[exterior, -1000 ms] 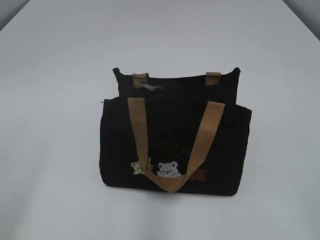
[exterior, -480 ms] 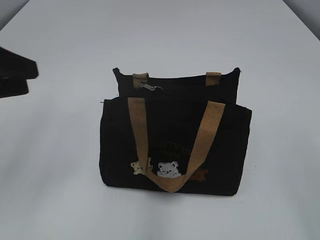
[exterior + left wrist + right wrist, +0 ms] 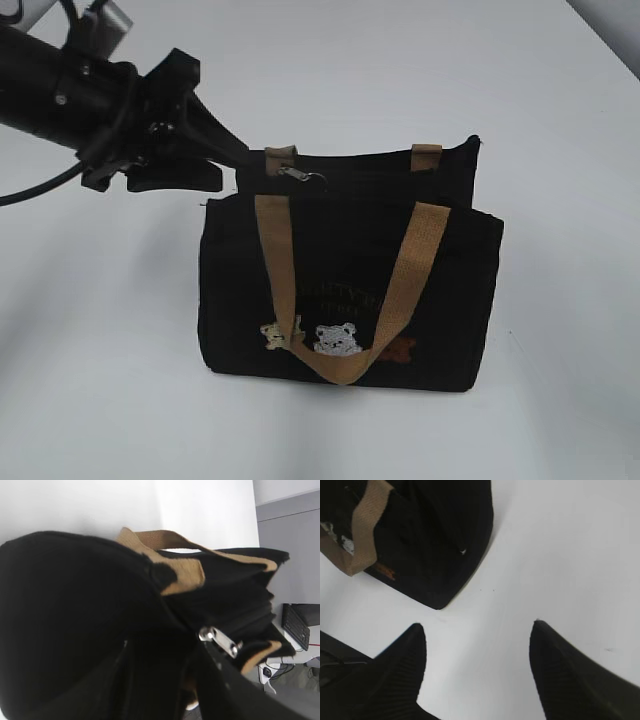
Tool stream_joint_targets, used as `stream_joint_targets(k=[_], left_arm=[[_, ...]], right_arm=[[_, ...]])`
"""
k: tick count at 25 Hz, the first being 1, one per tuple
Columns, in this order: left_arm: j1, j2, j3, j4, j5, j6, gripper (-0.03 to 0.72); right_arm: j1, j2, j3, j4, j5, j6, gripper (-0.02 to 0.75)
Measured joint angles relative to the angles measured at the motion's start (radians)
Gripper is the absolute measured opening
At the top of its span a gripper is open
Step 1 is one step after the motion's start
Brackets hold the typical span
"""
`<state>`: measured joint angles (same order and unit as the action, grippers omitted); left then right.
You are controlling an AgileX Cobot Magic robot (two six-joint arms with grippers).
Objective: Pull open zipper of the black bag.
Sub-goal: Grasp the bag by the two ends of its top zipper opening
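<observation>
The zipper [image 3: 340,178] on the black bag [image 3: 350,290] is not yet pulled; the left gripper [image 3: 225,150] is held part-open beside it, ungripped.

The white table [image 3: 520,110] is seen bare on the right of the black bag [image 3: 440,300], in front of it and behind it, so room is left there. The bag's left top corner is crowded by the left gripper [image 3: 225,155]. The zipper [image 3: 300,176] pull is flanked closely by a tan strap loop [image 3: 281,156]. The front face is crossed by the hanging tan handle [image 3: 400,290]. Bare table is seen between the spread fingers [image 3: 395,675] of the right gripper [image 3: 477,630].
</observation>
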<state>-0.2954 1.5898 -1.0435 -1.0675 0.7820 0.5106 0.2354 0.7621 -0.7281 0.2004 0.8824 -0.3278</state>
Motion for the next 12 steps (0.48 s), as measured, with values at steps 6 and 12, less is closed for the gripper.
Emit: stream_joint_targets(k=[6, 12], left_arm=[[-0.02, 0.134, -0.113, -0.007, -0.022, 0.0, 0.32], [-0.033, 0.22, -0.2, -0.024, -0.026, 0.0, 0.238]], right_arm=[[0.092, 0.252, -0.104, 0.037, -0.052, -0.105, 0.504], [0.203, 0.438, -0.232, 0.041, -0.13, -0.199, 0.504]])
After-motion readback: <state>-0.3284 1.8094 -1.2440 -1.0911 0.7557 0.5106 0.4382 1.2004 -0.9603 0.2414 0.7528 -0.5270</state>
